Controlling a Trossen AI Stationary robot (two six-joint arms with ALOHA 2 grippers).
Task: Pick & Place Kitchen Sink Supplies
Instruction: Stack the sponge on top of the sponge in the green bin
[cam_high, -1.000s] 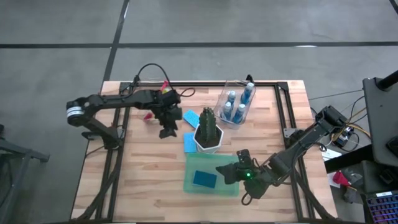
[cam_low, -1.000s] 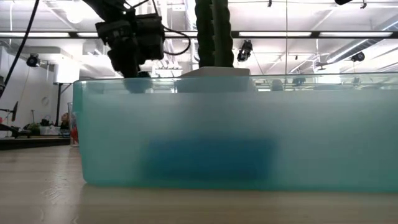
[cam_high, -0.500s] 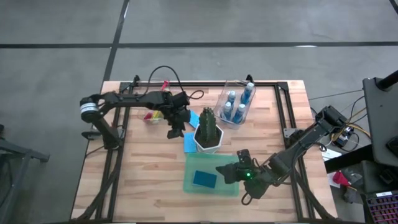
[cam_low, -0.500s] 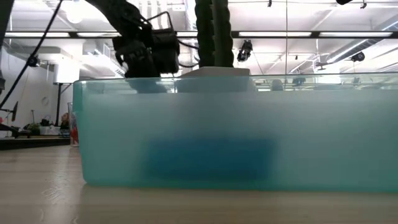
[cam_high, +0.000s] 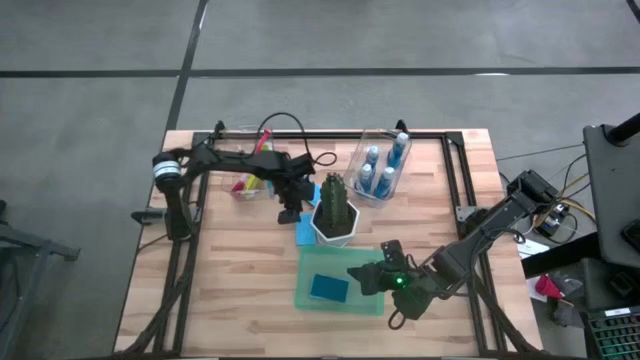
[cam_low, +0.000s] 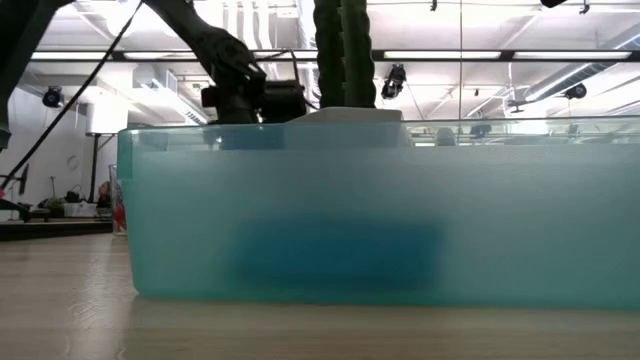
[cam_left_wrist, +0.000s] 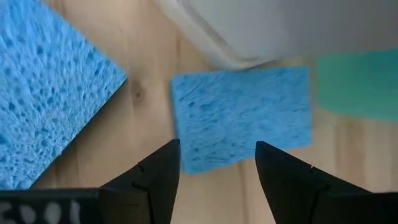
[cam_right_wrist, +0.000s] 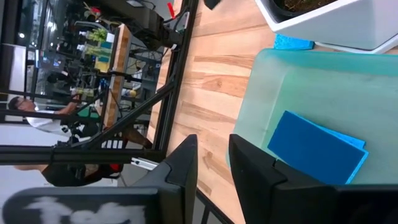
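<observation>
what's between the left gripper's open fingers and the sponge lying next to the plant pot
Nothing: the left wrist view shows only bare wood between the left gripper and the sponge beside the white pot.

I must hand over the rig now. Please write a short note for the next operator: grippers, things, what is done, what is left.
Left gripper: open, empty, above a sponge beside the plant pot; second loose sponge close by.
Right gripper: empty, jaws slightly apart, at the green tray.
Done: one sponge in the tray, bottles in the clear bin.
Left: both loose sponges.
</observation>
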